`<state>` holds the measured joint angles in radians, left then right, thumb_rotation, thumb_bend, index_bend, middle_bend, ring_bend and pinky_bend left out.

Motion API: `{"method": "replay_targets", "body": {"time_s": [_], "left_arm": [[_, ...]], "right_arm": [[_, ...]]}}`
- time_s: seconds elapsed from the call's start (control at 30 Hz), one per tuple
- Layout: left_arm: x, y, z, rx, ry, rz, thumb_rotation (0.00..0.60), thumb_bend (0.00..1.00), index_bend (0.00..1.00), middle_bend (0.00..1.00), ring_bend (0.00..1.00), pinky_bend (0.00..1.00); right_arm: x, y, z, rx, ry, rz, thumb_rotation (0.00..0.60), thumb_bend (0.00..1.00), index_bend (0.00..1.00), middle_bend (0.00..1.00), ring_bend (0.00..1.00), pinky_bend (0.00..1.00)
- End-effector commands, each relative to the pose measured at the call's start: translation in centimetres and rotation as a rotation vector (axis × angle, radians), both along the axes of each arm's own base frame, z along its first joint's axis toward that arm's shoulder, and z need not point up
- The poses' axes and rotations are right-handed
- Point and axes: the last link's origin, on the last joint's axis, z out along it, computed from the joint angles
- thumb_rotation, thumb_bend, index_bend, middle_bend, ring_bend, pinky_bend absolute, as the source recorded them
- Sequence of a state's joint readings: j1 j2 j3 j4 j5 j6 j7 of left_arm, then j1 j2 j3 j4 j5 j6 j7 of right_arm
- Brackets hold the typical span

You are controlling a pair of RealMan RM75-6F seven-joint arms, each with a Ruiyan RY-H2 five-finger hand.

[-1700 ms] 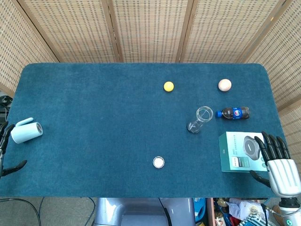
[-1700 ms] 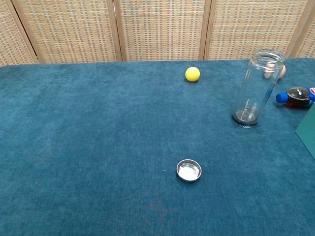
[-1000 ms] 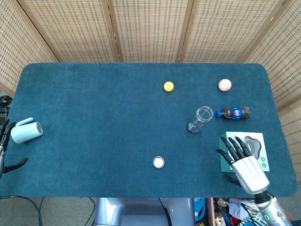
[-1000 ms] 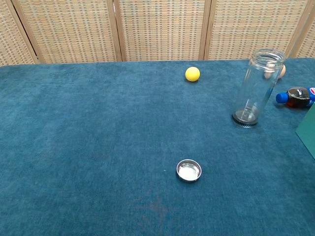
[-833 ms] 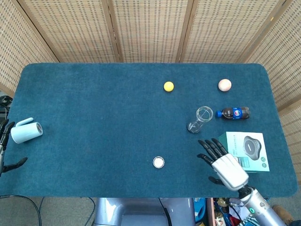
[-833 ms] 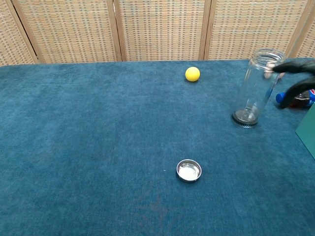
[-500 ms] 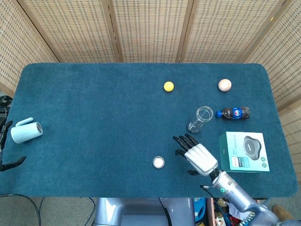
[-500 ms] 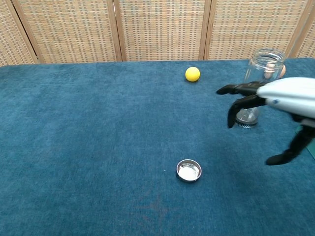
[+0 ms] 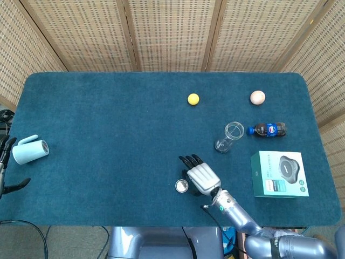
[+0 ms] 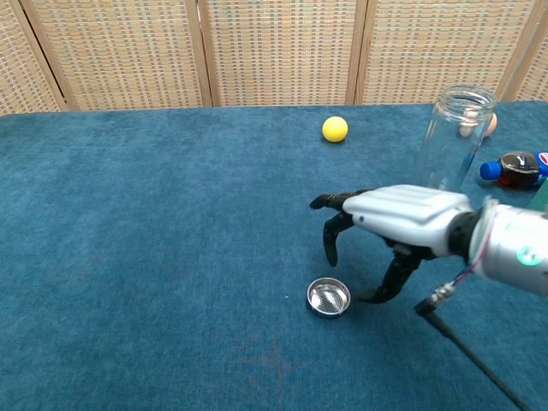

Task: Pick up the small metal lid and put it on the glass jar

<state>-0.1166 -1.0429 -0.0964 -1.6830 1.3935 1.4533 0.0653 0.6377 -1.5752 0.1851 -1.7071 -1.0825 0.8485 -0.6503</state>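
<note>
The small metal lid (image 9: 182, 186) (image 10: 329, 297) lies hollow side up on the blue cloth near the front edge. My right hand (image 9: 200, 175) (image 10: 390, 223) hovers just right of and above it, fingers spread and curved down, holding nothing. The glass jar (image 9: 229, 137) (image 10: 454, 137) stands upright and open, farther back on the right; its lower part is hidden behind the hand in the chest view. My left hand (image 9: 6, 167) shows only at the left edge of the head view, off the table, with dark fingers apart and nothing in them.
A yellow ball (image 9: 193, 99) (image 10: 335, 128) and a pinkish ball (image 9: 257, 97) lie at the back. A small cola bottle (image 9: 268, 129) (image 10: 516, 168) lies right of the jar. A teal box (image 9: 280, 174) sits front right. A pale blue mug (image 9: 30, 150) rests at the left edge.
My right hand has swept from the table's front right corner leftward across the box to just beside the lid. The lid, the jar and the left hand have stayed put.
</note>
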Motion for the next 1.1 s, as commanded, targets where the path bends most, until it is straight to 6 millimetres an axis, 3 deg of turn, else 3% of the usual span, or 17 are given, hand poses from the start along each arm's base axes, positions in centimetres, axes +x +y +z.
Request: {"method": "replay_targets", "body": {"time_s": [0.03, 0.3, 0.7, 1.1], "left_arm": [[0.0, 0.0, 0.1, 0.004, -0.002, -0.002, 0.6, 0.11, 0.0, 0.0, 0.0, 0.0], [-0.1, 0.2, 0.3, 0.006, -0.013, -0.001, 0.6, 0.11, 0.0, 0.0, 0.0, 0.0], [-0.3, 0.2, 0.5, 0.007, -0.021, 0.002, 0.6, 0.11, 0.0, 0.0, 0.0, 0.0], [-0.3, 0.3, 0.4, 0.006, -0.018, 0.004, 0.6, 0.11, 0.0, 0.0, 0.0, 0.0]], "right_arm": [[1.0, 0.1, -1.9, 0.014, 0.02, -0.033, 0.6, 0.43, 0.45, 0.0, 0.0, 0.0], [2.0, 0.3, -3.7, 0.024, 0.047, -0.09, 0.6, 0.44, 0.46, 0.0, 0.0, 0.0], [2.7, 0.3, -3.8, 0.019, 0.058, -0.081, 0.6, 0.51, 0.5, 0.0, 0.0, 0.0], [2.1, 0.2, -3.7, 0.01, 0.076, -0.075, 0.6, 0.56, 0.55, 0.0, 0.0, 0.0]]}}
